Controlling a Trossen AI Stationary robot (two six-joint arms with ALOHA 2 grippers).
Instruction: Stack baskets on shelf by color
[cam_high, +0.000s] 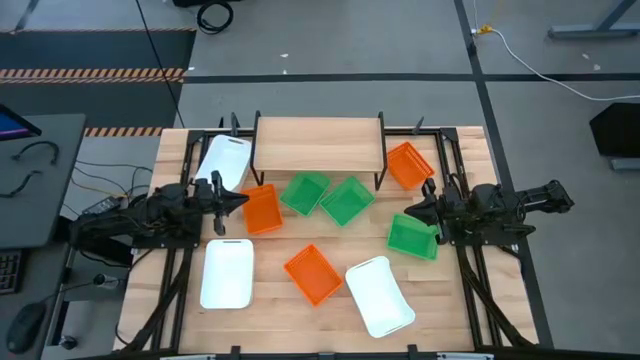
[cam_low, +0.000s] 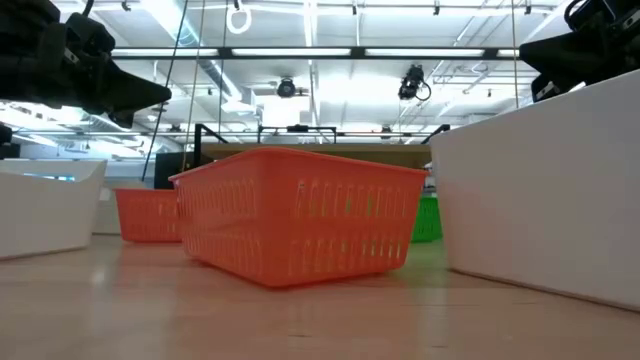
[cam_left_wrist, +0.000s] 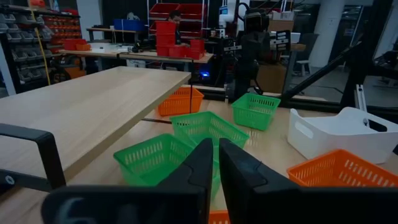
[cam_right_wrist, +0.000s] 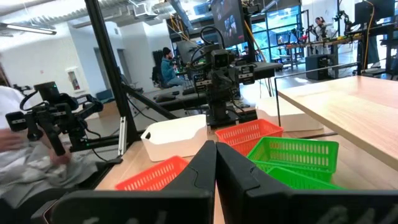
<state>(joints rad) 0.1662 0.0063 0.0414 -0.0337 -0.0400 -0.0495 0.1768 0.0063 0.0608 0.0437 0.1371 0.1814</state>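
You see the shelf (cam_high: 318, 143) lying lengthwise across the worktop's (cam_high: 270, 315) far edge; left end effector (cam_high: 243, 199) and right end effector (cam_high: 410, 212) hover clenched, empty.

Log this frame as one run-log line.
shelf: bare | baskets: nine loose on table, none stacked | left pincer: shut, empty, beside orange basket | right pincer: shut, empty, over green basket

A robotics lab or workshop is showing here: a wooden table (cam_high: 300, 310) is standing on a grey concrete floor (cam_high: 330, 45) with cables trailing, ceiling lights (cam_low: 330, 52) are glowing over open ducting, red bins (cam_left_wrist: 166, 34) are filling racks, and a person (cam_right_wrist: 166, 65) is sitting at a workstation.
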